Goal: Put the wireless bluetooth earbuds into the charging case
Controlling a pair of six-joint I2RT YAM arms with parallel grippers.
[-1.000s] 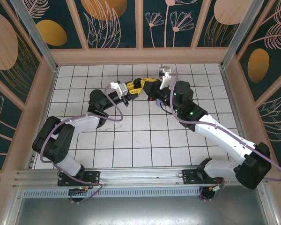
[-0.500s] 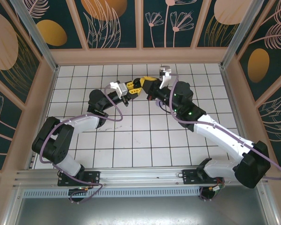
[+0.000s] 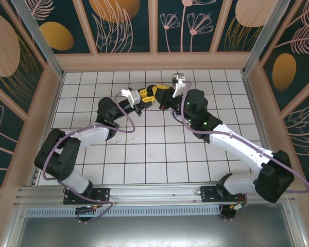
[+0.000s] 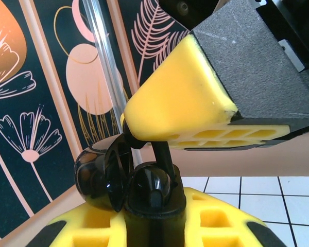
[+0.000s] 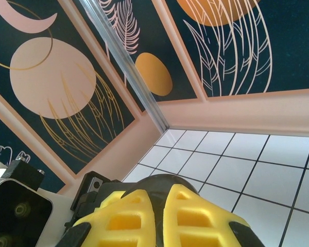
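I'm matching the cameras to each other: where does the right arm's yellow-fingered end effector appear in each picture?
Top external: the right arm's yellow-fingered end effector is upper centre, tip to tip with the left end effector.
Left wrist: it comes in from the upper right, pointing down-left.
Right wrist: it is at bottom centre, fingers shut.
Shared landmark: the white tiled tabletop with dark grid lines.

floor (image 3: 159, 154): white grid tiles | walls (image 3: 206, 25): dark floral panels
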